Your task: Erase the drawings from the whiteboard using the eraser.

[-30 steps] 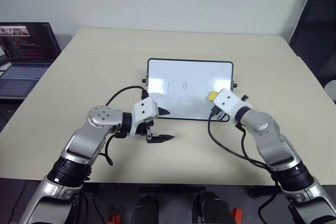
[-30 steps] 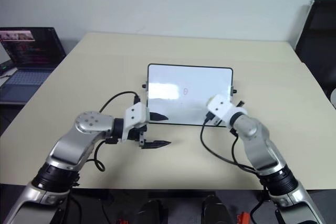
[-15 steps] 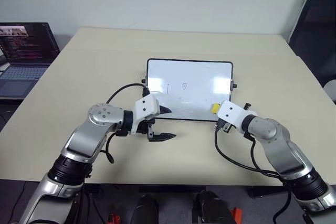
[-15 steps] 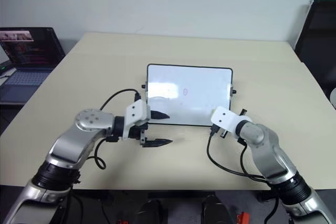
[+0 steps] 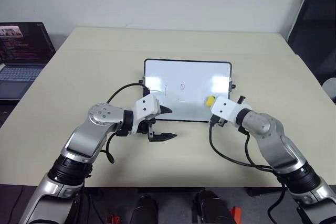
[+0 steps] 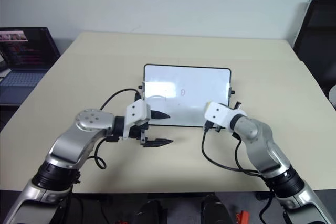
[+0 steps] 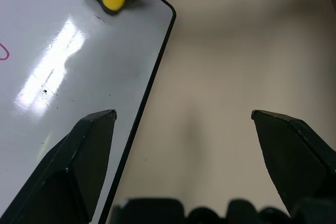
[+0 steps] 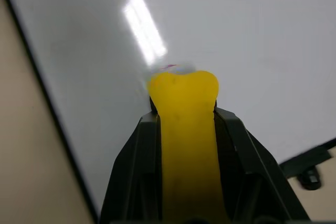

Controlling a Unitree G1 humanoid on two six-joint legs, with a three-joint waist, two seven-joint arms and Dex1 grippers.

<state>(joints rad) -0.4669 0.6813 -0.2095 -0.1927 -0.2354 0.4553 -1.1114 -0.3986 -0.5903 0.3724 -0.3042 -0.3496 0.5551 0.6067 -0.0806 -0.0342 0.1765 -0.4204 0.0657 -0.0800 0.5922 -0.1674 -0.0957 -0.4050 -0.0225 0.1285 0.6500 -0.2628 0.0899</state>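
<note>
While right pincer (image 8: pixel 184 129) pinches eraser (image 5: pixel 209 99) on whiteboard (image 5: pixel 187 80), left pincer (image 5: pixel 162 124) spread above table (image 5: pixel 105 66)

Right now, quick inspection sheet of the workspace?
Surface: beige table, whiteboard propped up at a tilt near its middle.
Job's things: eraser, yellow, on the board near its right end; drawings remain, a small oval and faint strokes left of centre.
Clutter: nothing seen on the table besides the board.
Grippers: right gripper shut on the eraser; left gripper open, holding nothing, over the board's near edge.
Cables: black cable looping from the right wrist, another cable at the left wrist.
Surroundings: laptop, screen lit, off the table's left side; dark chair at the right.
</note>
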